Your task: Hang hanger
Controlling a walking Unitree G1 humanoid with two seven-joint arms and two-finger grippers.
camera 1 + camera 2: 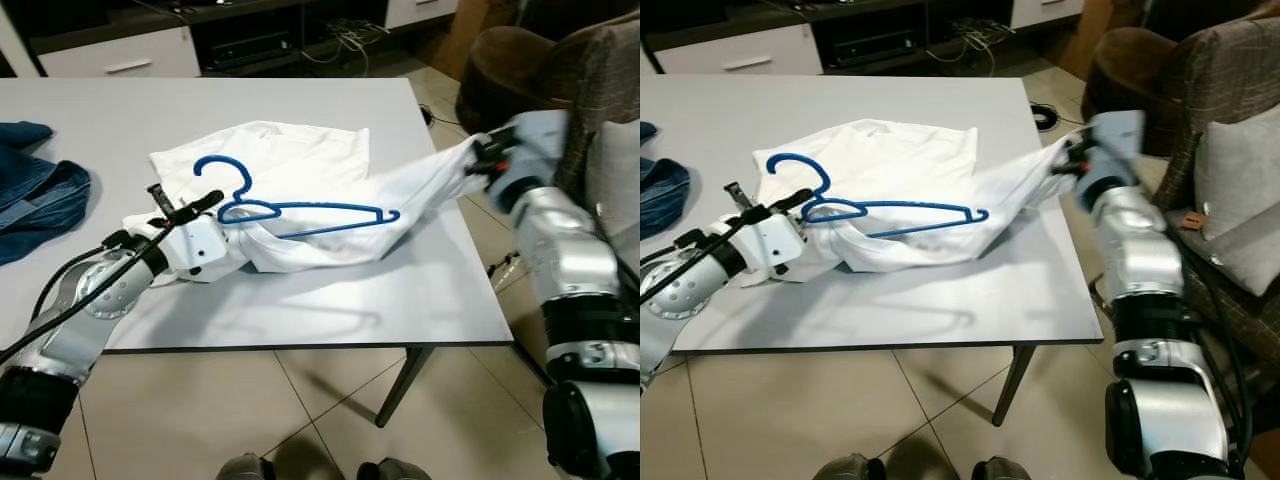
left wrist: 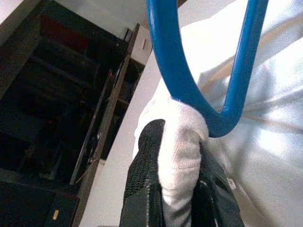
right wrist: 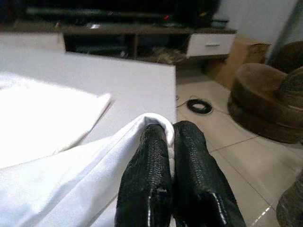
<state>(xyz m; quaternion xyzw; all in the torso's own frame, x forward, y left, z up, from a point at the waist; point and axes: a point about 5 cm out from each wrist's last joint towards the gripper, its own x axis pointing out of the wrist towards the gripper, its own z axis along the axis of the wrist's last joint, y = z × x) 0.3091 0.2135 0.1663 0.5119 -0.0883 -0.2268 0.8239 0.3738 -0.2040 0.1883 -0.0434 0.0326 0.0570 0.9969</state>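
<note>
White t-shirt lies mid-frame on the grey table with the blue hanger tucked into it, denim garment at left edge. Left wrist view shows the left gripper pinched shut on shirt fabric touching the hanger's curve. Right wrist view shows the right gripper clamped on the shirt's edge past the table's right side; no readable writing.

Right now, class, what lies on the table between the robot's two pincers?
White shirt stretches from left pincer to right pincer, both clamping its cloth, with the blue hanger over it, seen in the left eye view.
</note>
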